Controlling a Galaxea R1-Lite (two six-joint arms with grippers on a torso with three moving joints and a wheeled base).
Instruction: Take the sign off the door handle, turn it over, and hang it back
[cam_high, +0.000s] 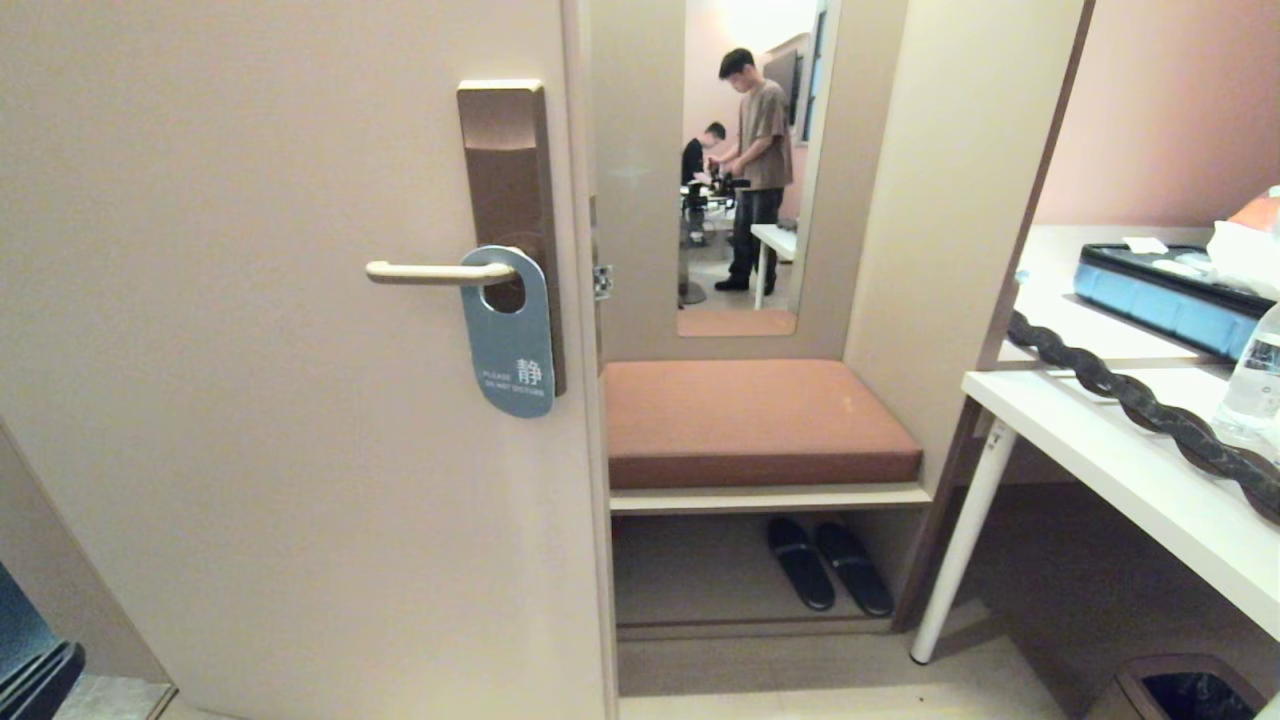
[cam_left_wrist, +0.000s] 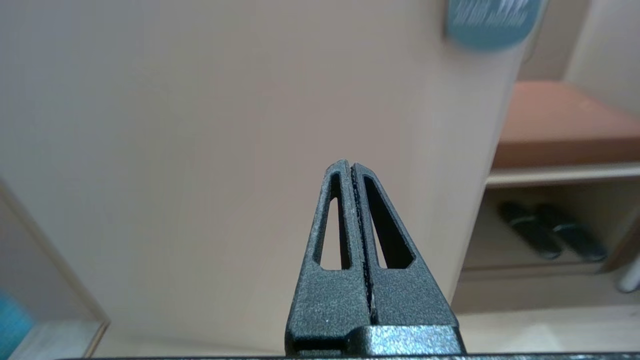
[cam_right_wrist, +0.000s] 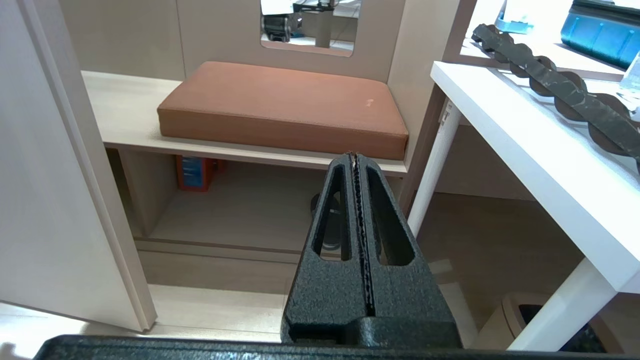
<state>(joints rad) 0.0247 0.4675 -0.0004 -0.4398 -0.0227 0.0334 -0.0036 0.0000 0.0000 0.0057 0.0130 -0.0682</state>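
On the left stands a big, plain beige door (cam_high: 280, 400). A slim, pale metal door handle (cam_high: 435, 272) sticks out sideways from a tall brown lock plate (cam_high: 510, 200). The flat slate-blue sign (cam_high: 510, 330) with round ends hangs on that handle by its oval hole, blue side facing out. It shows a white Chinese character and the small words "PLEASE DO NOT DISTURB" — the tiny letters are hard to read.

The left gripper (cam_left_wrist: 350, 167) is low in front of the door, below the sign, and its two black fingers are pressed together with nothing between them. In the left wrist view only the sign's bottom edge (cam_left_wrist: 492, 25) shows, and its writing is too blurry to read.

To the right of the door is a nook with a flat brown cushion (cam_high: 750, 420) on a bench. A pair of dark slippers (cam_high: 830, 565) lies under it. A tall mirror (cam_high: 745, 165) above shows two people far off.

The right gripper (cam_right_wrist: 356, 157) points toward the bench, its fingers also pressed together and empty.

Farthest right is a white table (cam_high: 1120, 470) — it is cut off at the edge. A dark twisted strip (cam_high: 1130, 395), a blue tray (cam_high: 1165, 290) and part of a clear bottle (cam_high: 1255, 385) sit there.
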